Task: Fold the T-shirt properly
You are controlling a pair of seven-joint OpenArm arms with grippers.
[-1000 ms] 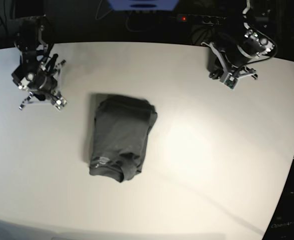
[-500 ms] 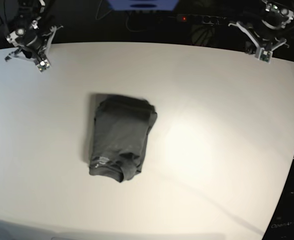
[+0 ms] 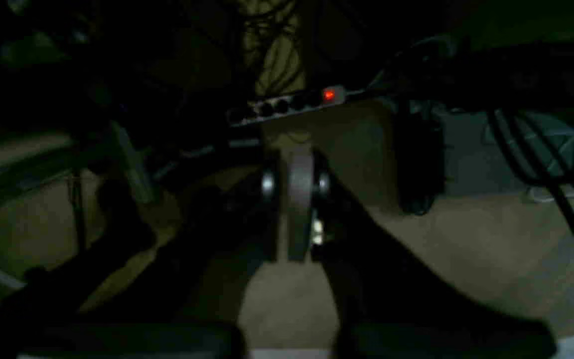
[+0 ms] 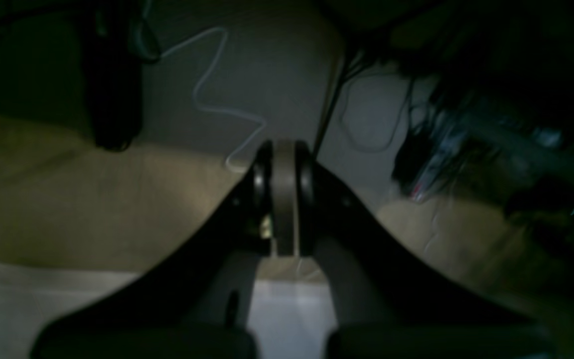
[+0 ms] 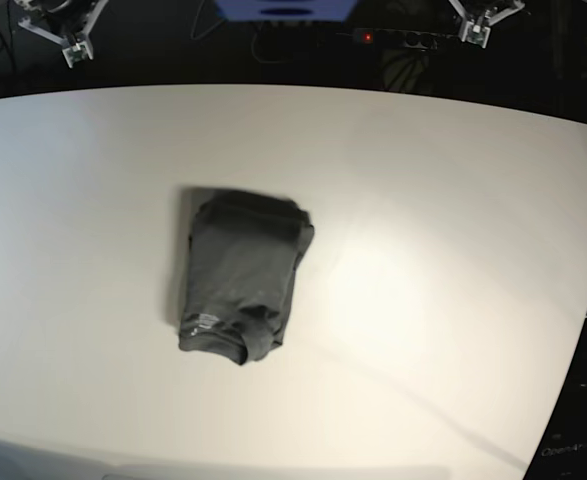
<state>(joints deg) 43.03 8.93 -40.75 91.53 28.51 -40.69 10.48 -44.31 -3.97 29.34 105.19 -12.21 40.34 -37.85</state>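
The T-shirt (image 5: 239, 276) lies folded in a compact bundle left of the desk (image 5: 453, 250) centre. My left end effector (image 3: 294, 249) and right end effector (image 4: 283, 249), both closed and empty, sit beyond the 12 o'clock edge (folding looks finished); next, only parking.

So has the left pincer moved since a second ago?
Yes. The left pincer has pulled back off the table toward the far edge, beyond it.
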